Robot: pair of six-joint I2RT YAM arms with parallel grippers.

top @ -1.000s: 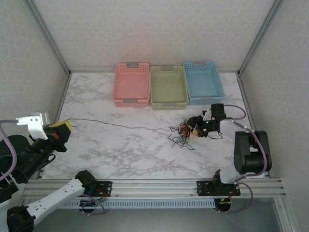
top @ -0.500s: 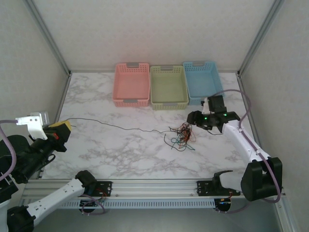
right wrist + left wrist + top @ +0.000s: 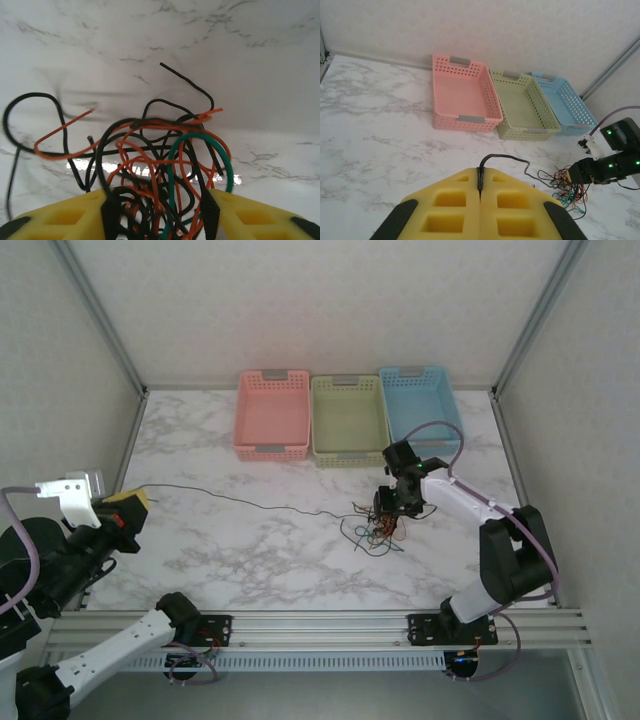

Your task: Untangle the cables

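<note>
Marble table (image 3: 250, 550) with three baskets (image 3: 350, 456), tangled cables (image 3: 378, 525)

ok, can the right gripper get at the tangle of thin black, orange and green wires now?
Likely yes: the right gripper is over the tangle of thin wires, jaws open, with strands between its yellow pads; nothing blocks it.

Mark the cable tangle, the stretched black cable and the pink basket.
cable tangle (image 3: 375, 530), top external view, middle of the heap.
black cable (image 3: 502, 157), left wrist view, the stretch just beyond the fingers.
pink basket (image 3: 290, 452), top external view, near wall.
</note>
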